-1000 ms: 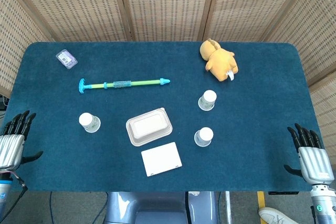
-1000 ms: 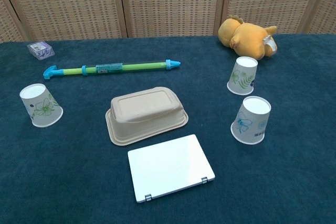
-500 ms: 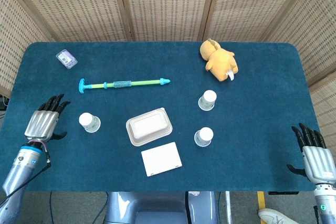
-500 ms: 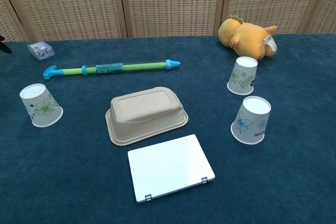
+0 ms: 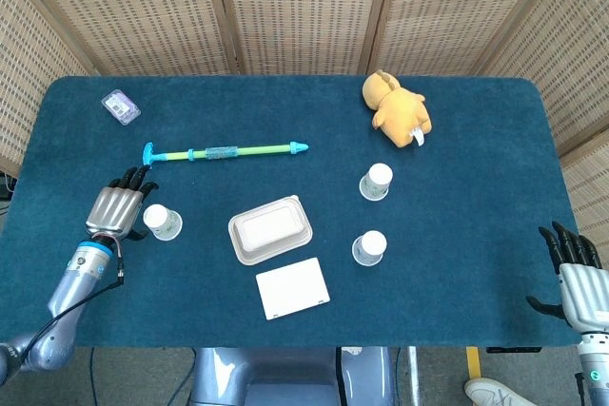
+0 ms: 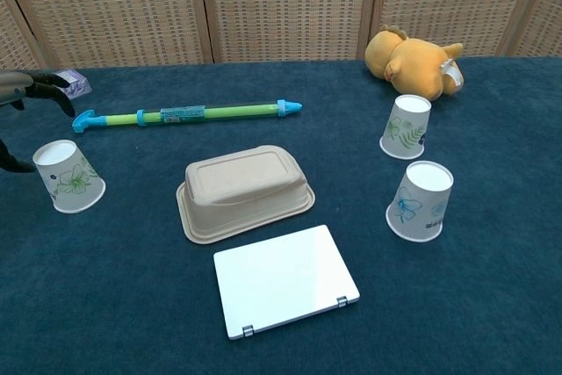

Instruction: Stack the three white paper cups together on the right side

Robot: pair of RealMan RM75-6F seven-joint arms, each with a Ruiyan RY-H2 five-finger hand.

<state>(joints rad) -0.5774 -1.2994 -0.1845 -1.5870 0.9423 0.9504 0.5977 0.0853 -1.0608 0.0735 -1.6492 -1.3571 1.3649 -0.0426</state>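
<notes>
1. The left cup (image 5: 163, 222) stands mouth-down on the left part of the desk (image 5: 476, 140), well apart from the other two. It has not moved over the last second.
2. The far cup (image 5: 376, 182) and the near cup (image 5: 369, 247) stand mouth-down on the right side, near each other but apart. Neither has shifted, so nothing is stacked yet.
3. What has changed is the left hand (image 5: 118, 208). A second ago it lay at the desk's left edge; it has since swept inward and now sits just beside the left cup, on its outer side.
4. Its fingers (image 5: 133, 178) are spread apart and it holds nothing. In the chest view dark fingers and part of the grey hand show above and beside the cup, and I cannot tell whether they touch it.
5. The right hand (image 5: 576, 278) rests off the near right corner, fingers apart and empty; it has hardly moved.
6. My reading: the left hand is reaching for the lone cup, the first step, since that cup has to travel to the right side.
7. Between it and the pair lie a takeaway box (image 5: 270, 230) and a white case (image 5: 292, 288), so the carry probably has to pass over or around them.
</notes>
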